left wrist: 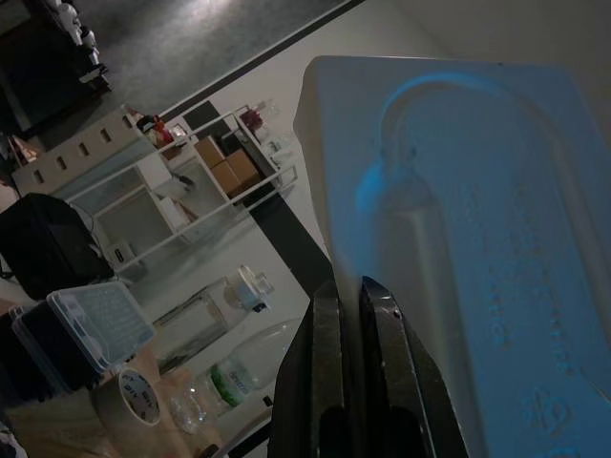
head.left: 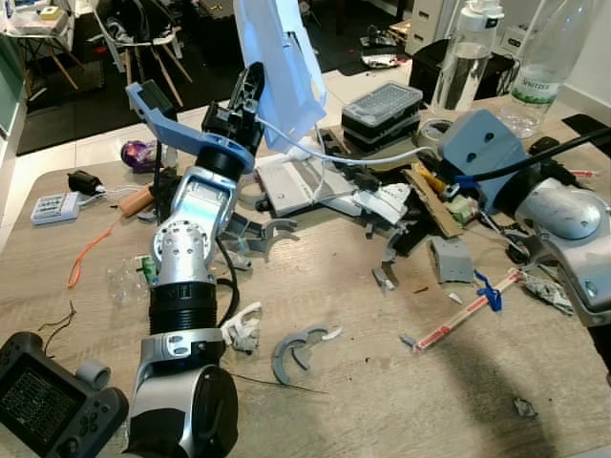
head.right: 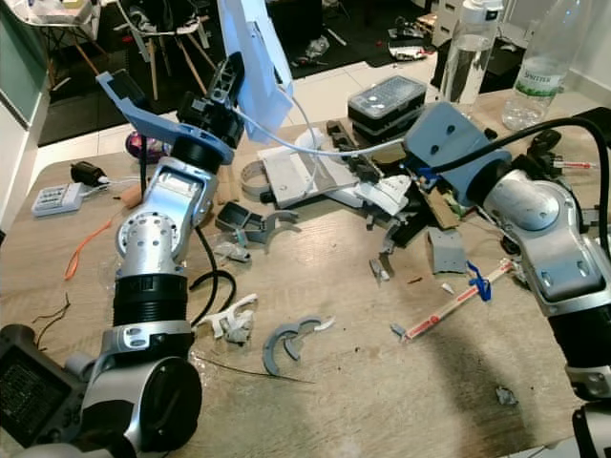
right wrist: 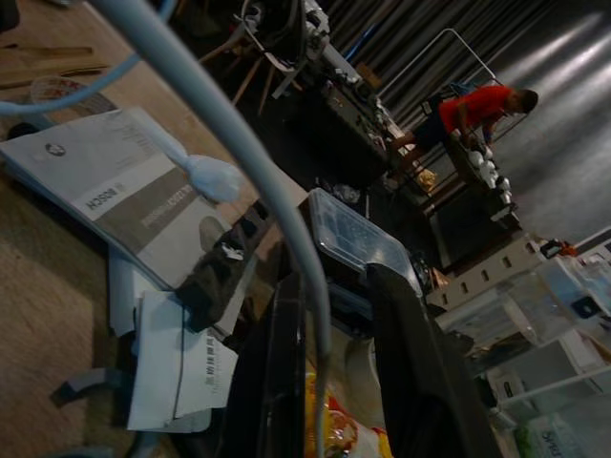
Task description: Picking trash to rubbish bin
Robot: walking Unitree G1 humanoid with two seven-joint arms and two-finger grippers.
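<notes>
Handheld console [head.left: 48, 401], littered wooden table [head.left: 382, 401], dark floor [head.left: 76, 95] beyond

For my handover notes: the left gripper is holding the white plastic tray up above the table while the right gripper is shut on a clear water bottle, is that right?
Not quite. The left gripper does hold the white plastic tray above the table, but the right gripper is around a white cable, not a bottle; the right wrist view shows it. The bottles stand untouched.
</notes>
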